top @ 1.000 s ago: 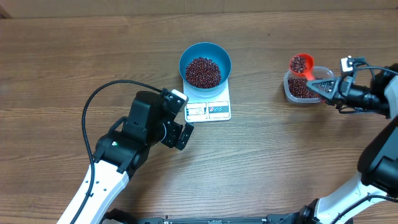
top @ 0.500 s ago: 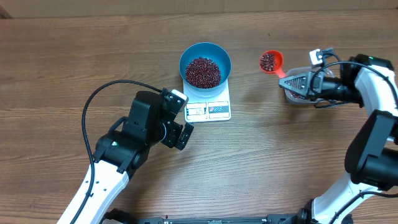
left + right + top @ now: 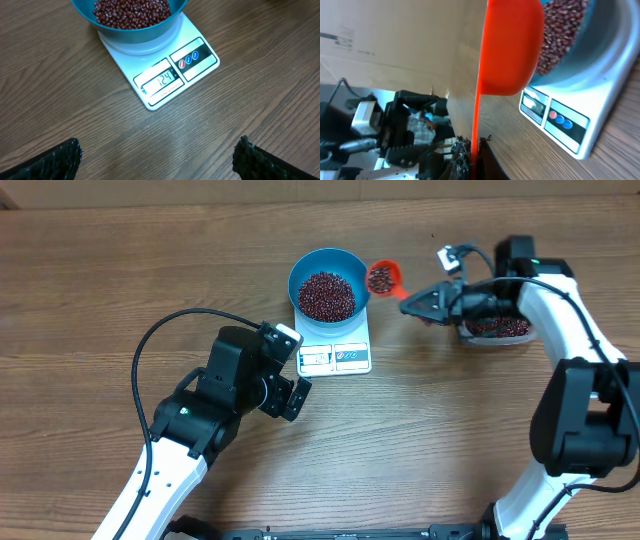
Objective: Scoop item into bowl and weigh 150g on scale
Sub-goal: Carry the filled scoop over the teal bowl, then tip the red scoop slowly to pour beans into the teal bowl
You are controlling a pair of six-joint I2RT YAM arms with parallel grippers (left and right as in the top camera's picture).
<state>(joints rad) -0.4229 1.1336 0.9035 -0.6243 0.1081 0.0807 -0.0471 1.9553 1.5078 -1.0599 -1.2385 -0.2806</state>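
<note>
Filling blue bowl: red-brown beans | right pincer grips scoop | left pincer wide

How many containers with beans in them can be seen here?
3: the blue bowl on the scale, the orange scoop beside its rim, and the clear tub further right, partly hidden.
</note>
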